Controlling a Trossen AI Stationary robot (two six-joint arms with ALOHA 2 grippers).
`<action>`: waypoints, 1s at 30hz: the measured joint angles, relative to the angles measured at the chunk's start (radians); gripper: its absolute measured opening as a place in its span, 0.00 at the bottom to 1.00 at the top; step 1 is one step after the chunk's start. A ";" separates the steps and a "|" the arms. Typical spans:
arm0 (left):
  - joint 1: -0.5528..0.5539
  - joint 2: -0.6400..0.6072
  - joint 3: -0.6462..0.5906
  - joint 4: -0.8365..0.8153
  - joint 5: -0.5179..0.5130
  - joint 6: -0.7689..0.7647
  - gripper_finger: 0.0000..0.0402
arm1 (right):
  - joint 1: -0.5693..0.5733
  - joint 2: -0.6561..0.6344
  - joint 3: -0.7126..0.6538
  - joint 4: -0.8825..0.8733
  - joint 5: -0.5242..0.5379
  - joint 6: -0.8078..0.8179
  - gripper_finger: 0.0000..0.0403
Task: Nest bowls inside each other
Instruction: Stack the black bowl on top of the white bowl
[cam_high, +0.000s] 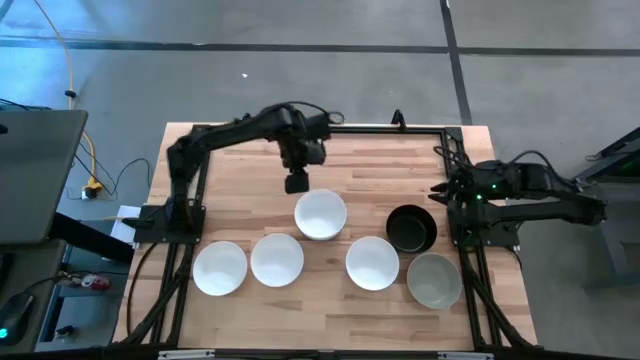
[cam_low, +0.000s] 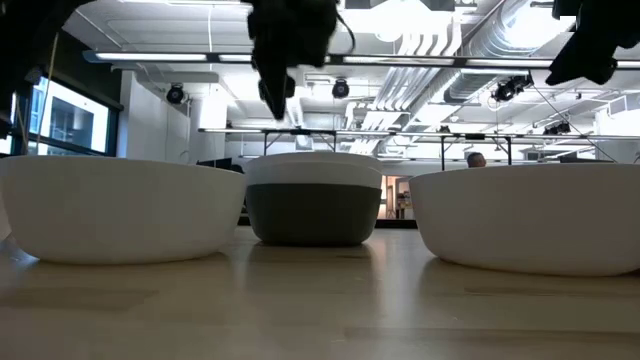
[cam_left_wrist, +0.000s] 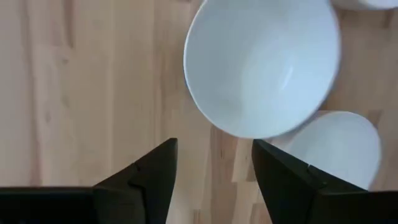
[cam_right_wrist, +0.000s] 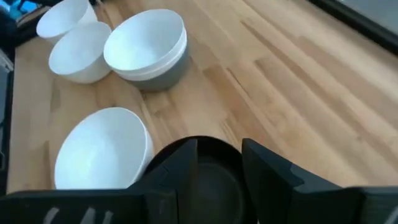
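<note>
A stack of two white bowls nested in a grey bowl (cam_high: 320, 213) (cam_low: 313, 198) (cam_right_wrist: 149, 46) stands on its base mid-table. Three single white bowls (cam_high: 219, 268) (cam_high: 277, 259) (cam_high: 372, 262), a pale grey bowl (cam_high: 434, 280) and a black bowl (cam_high: 411, 228) stand around it. My left gripper (cam_high: 297, 181) (cam_left_wrist: 214, 149) hangs open above the table, just beyond the stack's far rim, and looks down on the top white bowl (cam_left_wrist: 261, 65). My right gripper (cam_high: 441, 190) (cam_right_wrist: 219, 148) is open at the right side, above the black bowl's (cam_right_wrist: 214, 180) rim, touching nothing.
Dark metal frame rails (cam_high: 380, 128) run along the table's far edge and both sides. The far third of the wooden table (cam_high: 370, 165) is bare. In the low view two white bowls (cam_low: 120, 208) (cam_low: 530, 215) stand near the front edge, on either side of the stack.
</note>
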 joint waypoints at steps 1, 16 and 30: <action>0.002 -0.027 0.000 0.003 0.000 -0.004 0.49 | 0.000 0.004 -0.003 -0.001 0.000 0.022 0.29; -0.024 -0.451 0.000 0.022 -0.048 -0.083 0.47 | -0.001 0.248 -0.004 -0.180 -0.010 0.290 0.29; -0.141 -0.626 0.000 0.029 -0.178 -0.170 0.47 | -0.001 0.493 -0.004 -0.174 -0.073 -0.020 0.29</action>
